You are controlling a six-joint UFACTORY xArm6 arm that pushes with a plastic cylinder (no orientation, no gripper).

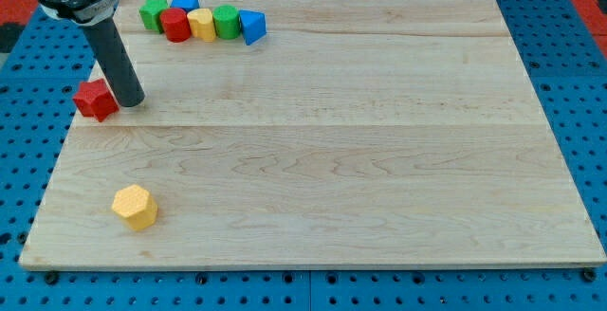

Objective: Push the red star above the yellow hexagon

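The red star (95, 99) lies near the board's left edge, in the upper left of the view. My tip (131, 101) stands right beside it on its right side, touching or nearly touching it. The yellow hexagon (135, 207) lies lower down, near the board's bottom left, a little right of the star and well apart from it and from my tip.
A tight row of blocks lies along the board's top edge at the upper left: a green block (153, 13), a blue block (185, 3), a red cylinder (175, 25), a yellow block (201, 25), a green cylinder (226, 22) and a blue triangle (251, 27).
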